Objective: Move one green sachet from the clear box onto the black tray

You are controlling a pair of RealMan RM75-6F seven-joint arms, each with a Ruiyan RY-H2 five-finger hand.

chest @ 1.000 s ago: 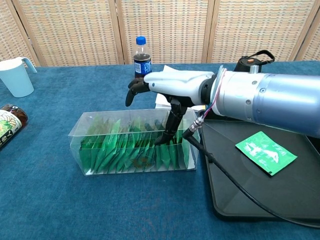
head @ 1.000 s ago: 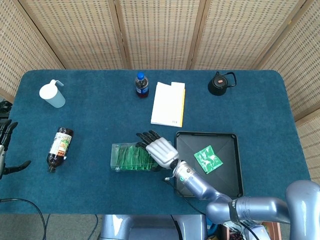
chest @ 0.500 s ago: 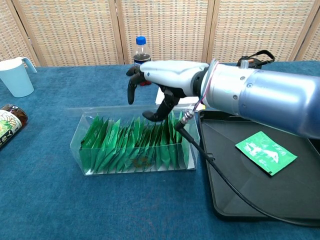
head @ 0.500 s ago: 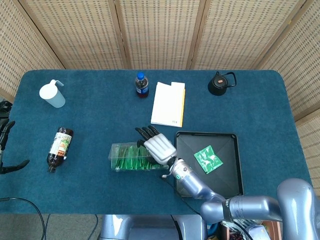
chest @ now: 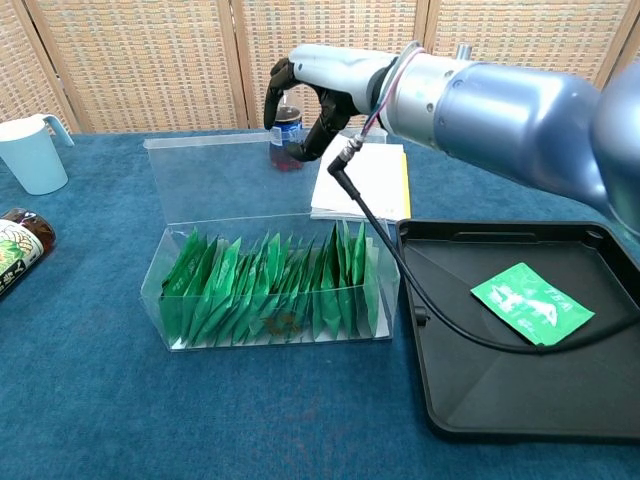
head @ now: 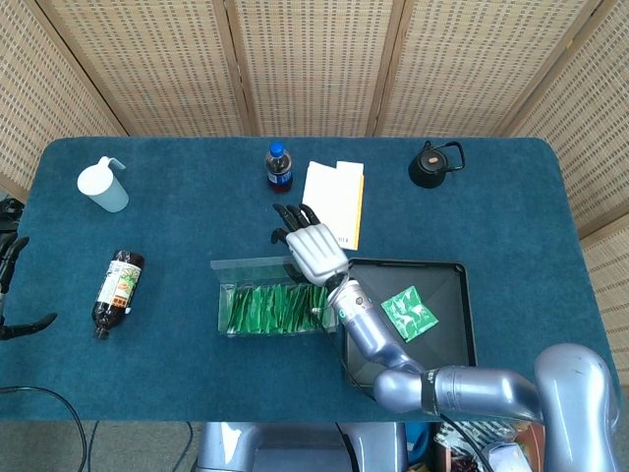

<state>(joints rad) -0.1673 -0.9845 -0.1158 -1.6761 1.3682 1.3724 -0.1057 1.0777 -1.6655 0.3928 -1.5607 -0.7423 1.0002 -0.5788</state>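
The clear box (chest: 270, 300) (head: 270, 310) stands mid-table, packed with several upright green sachets (chest: 265, 285). Its lid (chest: 225, 180) stands raised at the back. My right hand (chest: 305, 95) (head: 313, 246) hovers above the box's far right corner, fingers curled round the lid's top right corner; no sachet is in it. To the right of the box lies the black tray (chest: 470, 400) (head: 452, 344), with one green sachet (chest: 530, 303) (head: 409, 313) flat on it. My left hand (head: 6, 280) hangs at the table's left edge, fingers apart and holding nothing.
A cola bottle (head: 279, 167) and a white-and-yellow booklet (head: 331, 202) sit just behind the box. A black kettle (head: 432, 163) is at the back right, a white jug (head: 103, 185) at the back left, and a brown bottle (head: 118, 290) lies at the left.
My right hand has risen from the box up and back, and the lid has swung from flat to upright with it. The left hand has barely moved.
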